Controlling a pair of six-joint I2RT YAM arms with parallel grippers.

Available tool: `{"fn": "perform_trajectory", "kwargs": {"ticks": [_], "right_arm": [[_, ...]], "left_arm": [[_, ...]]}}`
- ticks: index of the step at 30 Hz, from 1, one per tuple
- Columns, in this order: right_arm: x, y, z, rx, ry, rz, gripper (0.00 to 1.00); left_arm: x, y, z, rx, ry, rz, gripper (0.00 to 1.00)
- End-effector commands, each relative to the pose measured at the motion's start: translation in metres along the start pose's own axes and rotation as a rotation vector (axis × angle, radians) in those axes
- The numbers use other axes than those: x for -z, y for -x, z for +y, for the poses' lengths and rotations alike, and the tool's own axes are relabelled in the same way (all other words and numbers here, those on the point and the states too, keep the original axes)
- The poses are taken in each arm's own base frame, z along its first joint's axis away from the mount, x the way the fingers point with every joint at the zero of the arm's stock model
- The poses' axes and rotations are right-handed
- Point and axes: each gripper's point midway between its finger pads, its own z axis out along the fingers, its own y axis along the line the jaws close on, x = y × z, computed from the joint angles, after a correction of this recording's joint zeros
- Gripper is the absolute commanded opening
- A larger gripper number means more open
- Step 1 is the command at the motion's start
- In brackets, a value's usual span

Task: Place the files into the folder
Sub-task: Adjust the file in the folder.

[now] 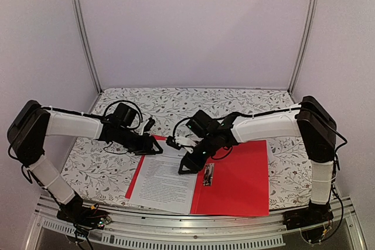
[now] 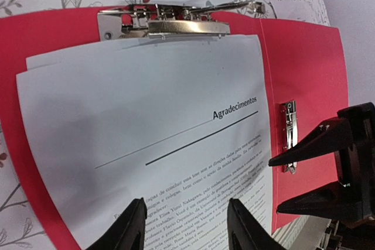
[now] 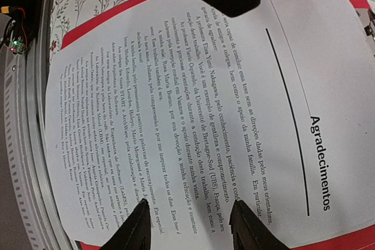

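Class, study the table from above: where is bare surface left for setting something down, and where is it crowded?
Free: the far strip of cloth behind the left arm and right arm; the cloth between the folder and the right arm; the folder's bare right half. Crowded: its left half, where the files lie and both arms meet.

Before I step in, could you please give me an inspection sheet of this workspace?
Surface: floral table cover, flat.
Job's things: red folder lies open; files lie on its left half in the top view, top edge at the metal clip.
Clutter: nothing seen.
Grippers: left gripper open, above the files; right gripper open, above the printed text.
Cables: black cable loops at both wrists.
Surroundings: pale walls, metal frame posts.
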Motion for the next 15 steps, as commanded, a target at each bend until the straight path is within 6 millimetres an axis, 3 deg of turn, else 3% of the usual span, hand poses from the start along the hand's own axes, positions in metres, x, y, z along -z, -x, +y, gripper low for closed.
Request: {"fn": "perform_trajectory", "kwargs": {"ticks": [1,15], "right_arm": [[-0.004,-0.012,-0.002,-0.001,-0.007,0.048,0.46],[-0.026,-0.029,-0.026,-0.036,-0.099,0.159,0.45]], "left_arm": [[-0.008,-0.01,0.006,0.005,-0.012,0.039,0.48],[-0.019,-0.005,0.019,-0.005,0.051,0.059,0.48]]}}
